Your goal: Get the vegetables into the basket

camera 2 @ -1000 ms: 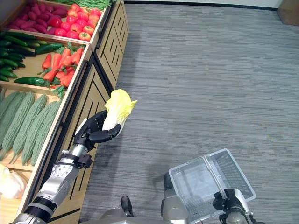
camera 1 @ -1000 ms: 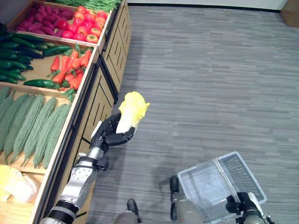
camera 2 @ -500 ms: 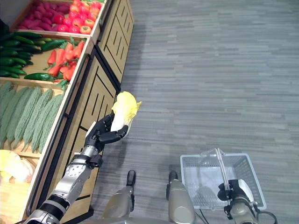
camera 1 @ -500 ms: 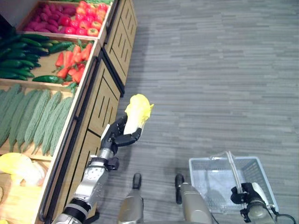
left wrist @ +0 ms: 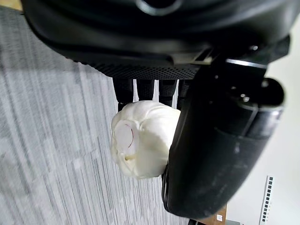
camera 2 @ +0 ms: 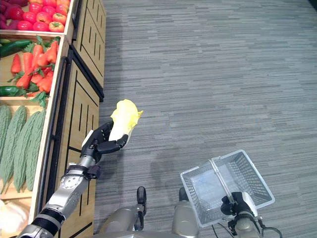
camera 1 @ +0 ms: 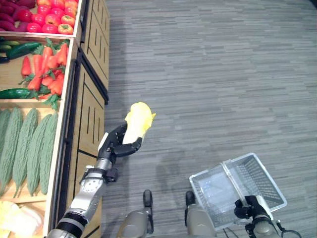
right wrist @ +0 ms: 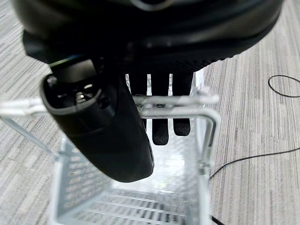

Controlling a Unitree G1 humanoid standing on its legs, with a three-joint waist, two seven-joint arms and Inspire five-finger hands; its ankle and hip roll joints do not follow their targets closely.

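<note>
Above the grey plank floor [camera 1: 213,74], just off the front of the wooden produce stand [camera 1: 89,106], a pale yellow cabbage [camera 1: 137,119] sits in the left robot hand [camera 1: 119,145]. Its leafy top points up and away from the palm, while its white stem end is clamped low down — the left wrist view shows the cut base [left wrist: 140,138] pressed between the thumb and the row of fingers [left wrist: 147,89], which curl round it. The left arm comes up from the lower left alongside the stand, forearm angled forward and wrist bent so the cabbage stands tilted, clear of the stand's front and not touching it.

Well apart, toward the lower right, a clear plastic basket [camera 1: 257,173] hangs over the floor with its mouth upward. The right robot hand [camera 2: 233,204] grips its handle [right wrist: 173,101]: in the right wrist view the fingers wrap over the bar from one side and the thumb closes from the other. The basket's floor looks bare apart from a translucent liner, though the mesh makes that hard to judge.

On the stand, compartments hold separate produce — bitter gourds [camera 1: 29,144] nearest, then carrots [camera 1: 47,67] with a dark cucumber [camera 1: 15,92] beside them, and tomatoes [camera 1: 52,17] farthest. Pale cabbages [camera 1: 20,223] lie in the nearest corner bin.
</note>
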